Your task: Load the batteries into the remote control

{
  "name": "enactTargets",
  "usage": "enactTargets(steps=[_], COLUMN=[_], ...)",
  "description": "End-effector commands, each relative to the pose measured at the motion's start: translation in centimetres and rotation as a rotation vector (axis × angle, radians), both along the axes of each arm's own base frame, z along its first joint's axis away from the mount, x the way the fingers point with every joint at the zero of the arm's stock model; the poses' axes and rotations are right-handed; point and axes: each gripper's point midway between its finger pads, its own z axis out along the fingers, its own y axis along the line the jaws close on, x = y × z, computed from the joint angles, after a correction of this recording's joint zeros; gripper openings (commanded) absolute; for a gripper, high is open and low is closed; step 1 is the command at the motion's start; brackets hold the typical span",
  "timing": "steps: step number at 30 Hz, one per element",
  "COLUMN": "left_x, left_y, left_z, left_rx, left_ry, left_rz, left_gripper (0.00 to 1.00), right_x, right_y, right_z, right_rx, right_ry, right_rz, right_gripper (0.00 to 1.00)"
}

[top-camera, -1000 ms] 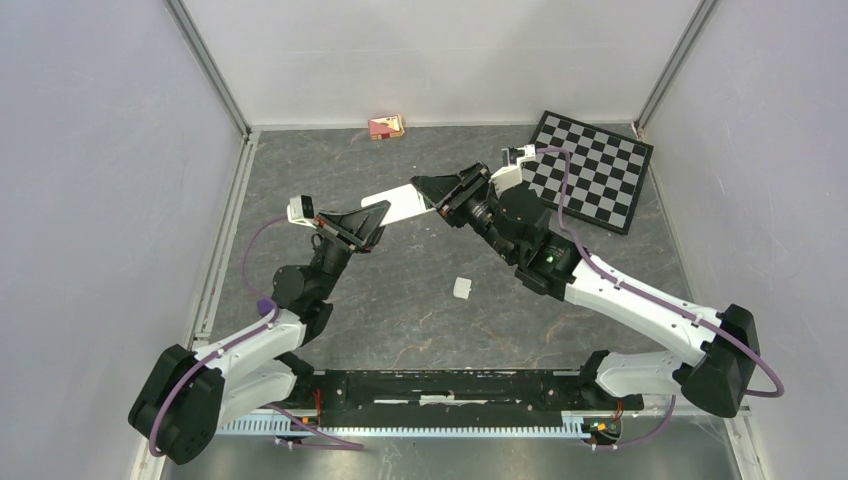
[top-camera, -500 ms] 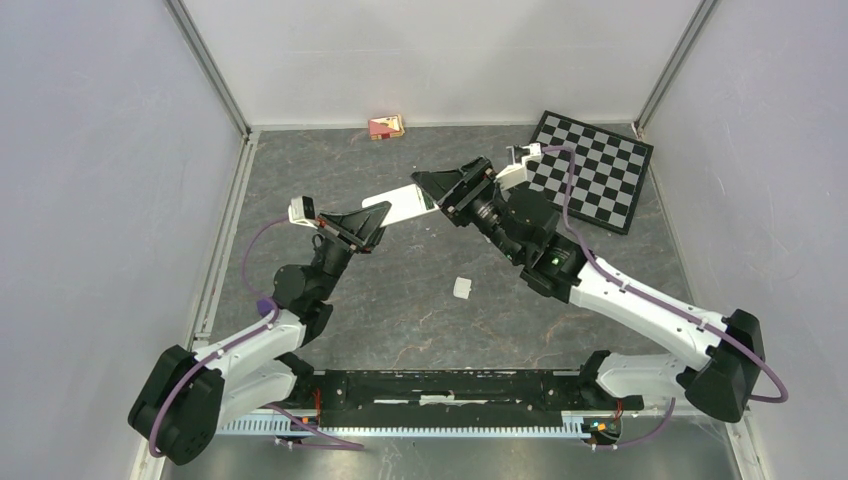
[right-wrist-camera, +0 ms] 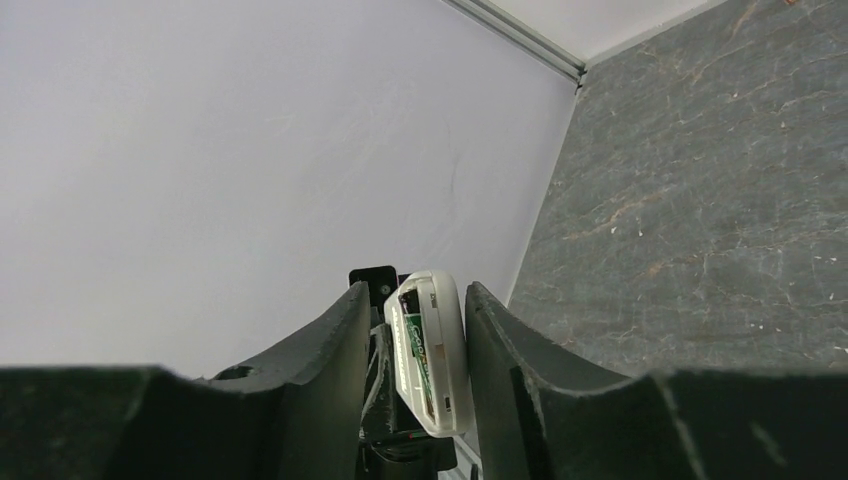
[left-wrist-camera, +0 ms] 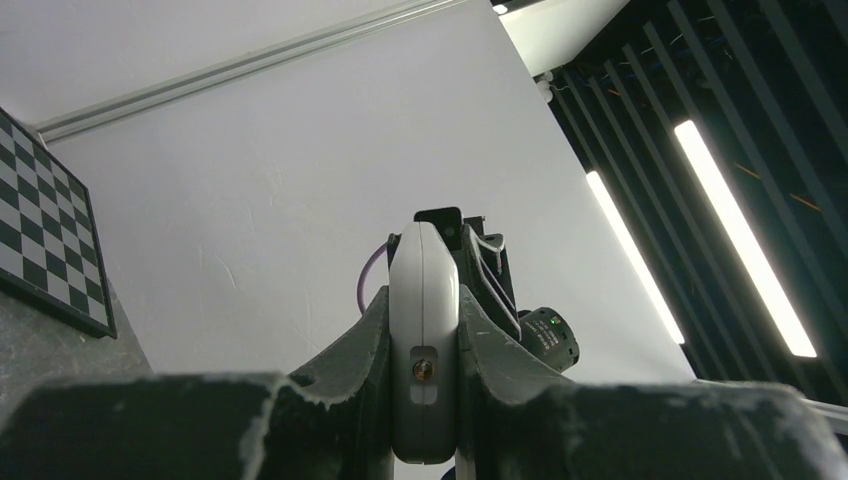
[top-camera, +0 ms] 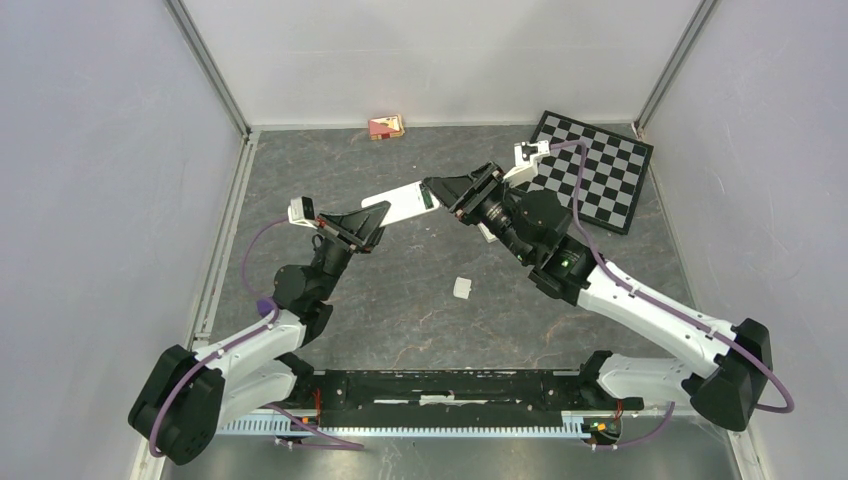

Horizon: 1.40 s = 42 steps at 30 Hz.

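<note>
My left gripper (top-camera: 372, 222) is shut on one end of the white remote control (top-camera: 401, 204) and holds it off the table, its other end pointing right. The left wrist view shows the remote (left-wrist-camera: 424, 330) clamped edge-on between both fingers of the left gripper (left-wrist-camera: 424, 300). My right gripper (top-camera: 438, 190) straddles the free end. In the right wrist view the remote (right-wrist-camera: 445, 335) has its compartment open, with a green-labelled battery (right-wrist-camera: 416, 352) inside. The right gripper (right-wrist-camera: 418, 305) is open: its right finger (right-wrist-camera: 500, 345) is against the remote, and there is a gap on the left side.
A small white piece (top-camera: 462, 287) lies on the grey table between the arms. A black-and-white checkerboard (top-camera: 592, 170) lies at the back right. A small red and cream box (top-camera: 386, 127) sits by the back wall. White walls close in the table.
My right gripper has drawn back slightly to the right along the remote's free end, and its jaws widened, then narrowed again. The left gripper and the remote have not moved.
</note>
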Motion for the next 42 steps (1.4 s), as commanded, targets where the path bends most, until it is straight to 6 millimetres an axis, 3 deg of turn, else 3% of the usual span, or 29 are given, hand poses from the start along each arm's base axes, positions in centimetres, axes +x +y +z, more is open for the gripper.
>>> enactTargets(steps=[1,9,16,18,20,28,30,34,38,42], left_x=[-0.3,-0.4,-0.5,-0.6,-0.6,-0.1,0.1,0.8,0.7,-0.4], left_y=[0.4,0.3,0.3,0.3,0.3,0.2,0.1,-0.4,-1.1,-1.8], left_z=[1.4,1.8,2.1,2.1,2.0,0.4,-0.5,-3.8,-7.7,-10.4], left_rx=[-0.027,-0.029,-0.037,-0.040,-0.042,-0.008,0.021,0.151,0.332,0.465], left_ry=[-0.043,-0.056,-0.064,-0.064,-0.061,-0.038,-0.025,0.011,0.028,-0.003], left_rz=[0.005,-0.001,-0.007,-0.010,-0.010,0.009,0.017,0.039,0.024,-0.036], left_gripper=[0.02,0.02,0.02,0.02,0.02,0.02,0.02,0.02,0.02,0.02], right_x=[-0.5,-0.5,-0.7,-0.7,-0.8,-0.7,-0.8,0.0,2.3,5.0], right_y=[0.4,1.7,1.4,1.5,1.6,-0.1,-1.2,-4.7,-10.7,-16.6], right_z=[1.6,0.8,-0.1,-0.1,-0.3,0.4,0.4,-1.6,-6.0,-12.0], right_rx=[-0.004,-0.070,-0.078,-0.078,-0.079,-0.113,-0.164,-0.353,-0.701,-1.071], right_ry=[-0.064,-0.059,-0.052,-0.057,-0.060,-0.117,-0.155,-0.171,-0.100,0.063], right_rz=[0.037,0.089,0.087,0.094,0.105,0.103,0.086,0.004,-0.181,-0.335], right_gripper=[0.43,0.35,0.13,0.10,0.16,0.72,0.79,0.81,0.79,0.76])
